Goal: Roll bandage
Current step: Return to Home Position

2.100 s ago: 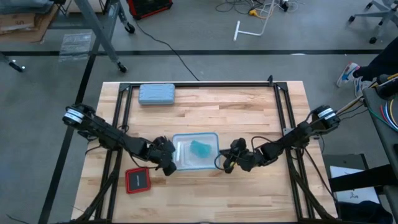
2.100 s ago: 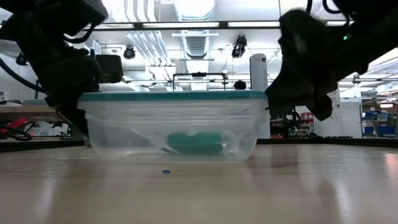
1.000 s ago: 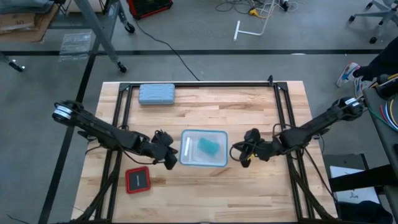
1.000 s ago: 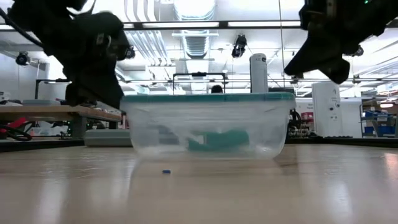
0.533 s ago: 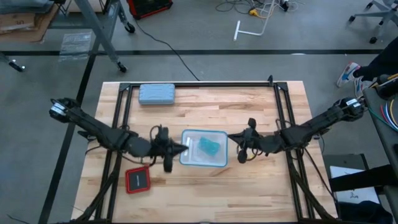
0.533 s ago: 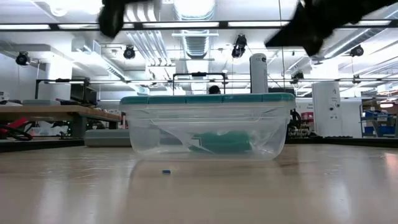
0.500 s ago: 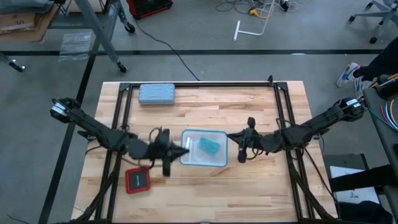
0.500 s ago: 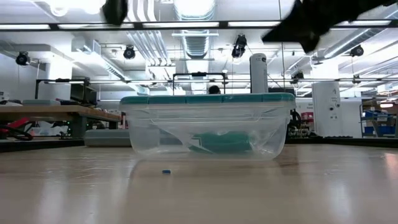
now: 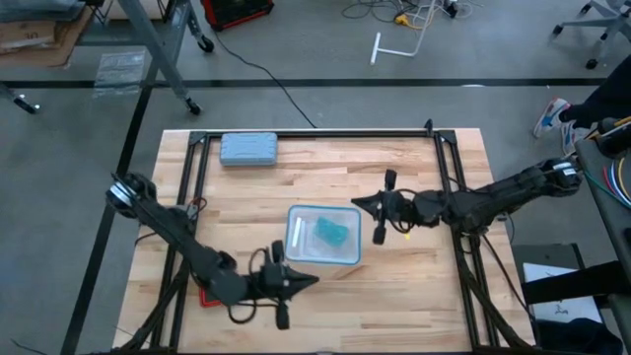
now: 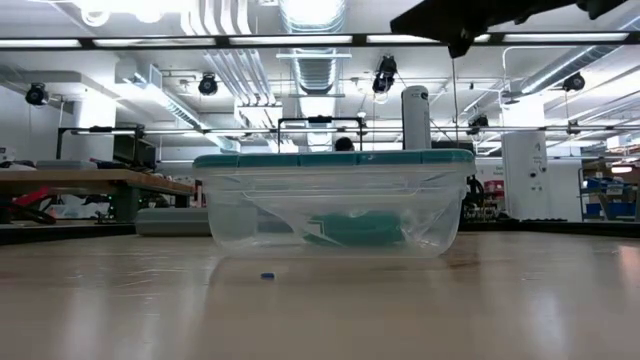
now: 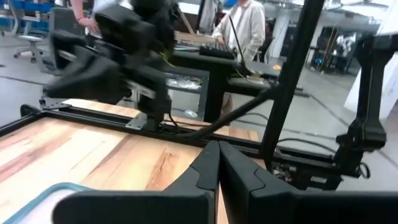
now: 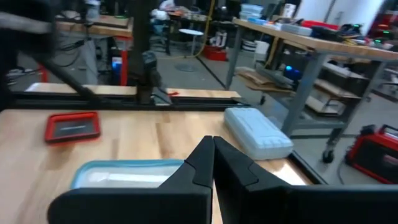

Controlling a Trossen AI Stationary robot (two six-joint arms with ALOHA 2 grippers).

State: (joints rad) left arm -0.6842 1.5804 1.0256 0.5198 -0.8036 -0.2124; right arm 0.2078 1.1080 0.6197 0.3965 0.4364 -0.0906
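Bandage (image 9: 330, 234) in container (image 9: 296, 252), between left tool (image 9: 314, 282) and right tool (image 9: 357, 204).

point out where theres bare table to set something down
Bare wood lies between the grey-blue case and the lidded container, and in the high view's lower right table corner. The left end effector and right end effector crowd the container's edges.

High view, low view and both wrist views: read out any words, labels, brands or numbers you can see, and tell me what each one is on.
No text can be read in any view.
Clear plastic food container with teal lid: no label shows.
Grey-blue hard rectangular case: no marking shows.
Red flat square tray with dark panel: any print is too blurred to read.
Room behind the table: any signs are too small to read.
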